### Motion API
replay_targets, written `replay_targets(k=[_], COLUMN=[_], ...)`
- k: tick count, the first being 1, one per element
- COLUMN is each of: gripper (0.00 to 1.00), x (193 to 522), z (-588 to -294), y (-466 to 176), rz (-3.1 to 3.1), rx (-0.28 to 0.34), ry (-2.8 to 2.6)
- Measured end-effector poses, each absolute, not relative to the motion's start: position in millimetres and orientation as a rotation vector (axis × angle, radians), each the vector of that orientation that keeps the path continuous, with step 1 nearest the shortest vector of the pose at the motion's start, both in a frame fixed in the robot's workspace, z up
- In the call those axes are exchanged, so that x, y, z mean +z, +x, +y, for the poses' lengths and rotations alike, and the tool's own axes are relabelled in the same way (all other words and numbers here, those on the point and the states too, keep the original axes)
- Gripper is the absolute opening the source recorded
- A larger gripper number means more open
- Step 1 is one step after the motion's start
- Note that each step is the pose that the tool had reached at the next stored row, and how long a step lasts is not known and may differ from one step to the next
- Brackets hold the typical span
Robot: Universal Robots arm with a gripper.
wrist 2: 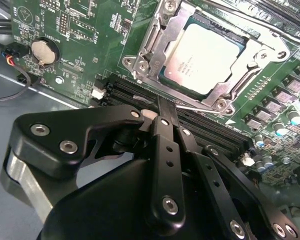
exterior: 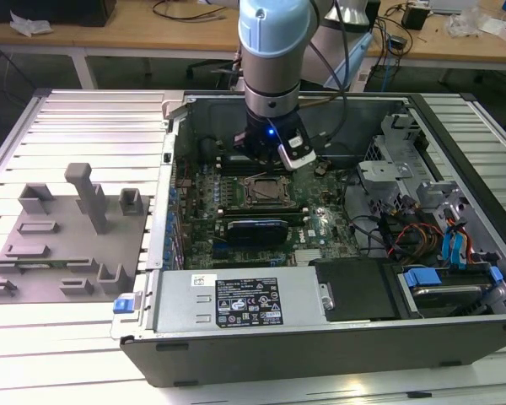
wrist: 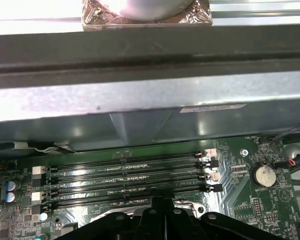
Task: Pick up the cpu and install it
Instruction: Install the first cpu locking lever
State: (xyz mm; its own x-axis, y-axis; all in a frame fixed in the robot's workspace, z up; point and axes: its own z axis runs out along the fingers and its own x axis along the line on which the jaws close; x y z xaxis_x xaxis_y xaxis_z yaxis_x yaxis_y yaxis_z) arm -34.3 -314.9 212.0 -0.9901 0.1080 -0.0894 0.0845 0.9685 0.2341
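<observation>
**While the cpu (wrist 2: 208, 59) lies in its socket, the fingers stand empty beside it**

Though the gripper (wrist 2: 163, 105) hangs low over the motherboard (wrist 2: 80, 30), its fingers are pressed together on nothing. The cpu sits flat inside the socket frame (wrist 2: 140, 50), just past the fingertips, with the memory slots (wrist 2: 125, 91) between them. Being square, it has no long axis. In the exterior view the socket lies on the gripper's near side; cables (exterior: 388, 232) lie well apart, to the exterior view's right.
</observation>
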Motion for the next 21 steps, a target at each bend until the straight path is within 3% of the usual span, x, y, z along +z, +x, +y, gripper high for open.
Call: replay_targets(k=[21], gripper=[0.11], x=[212.0], z=[-314.5], y=[-38.4], rz=[3.012], rx=[0.327], ry=[0.150])
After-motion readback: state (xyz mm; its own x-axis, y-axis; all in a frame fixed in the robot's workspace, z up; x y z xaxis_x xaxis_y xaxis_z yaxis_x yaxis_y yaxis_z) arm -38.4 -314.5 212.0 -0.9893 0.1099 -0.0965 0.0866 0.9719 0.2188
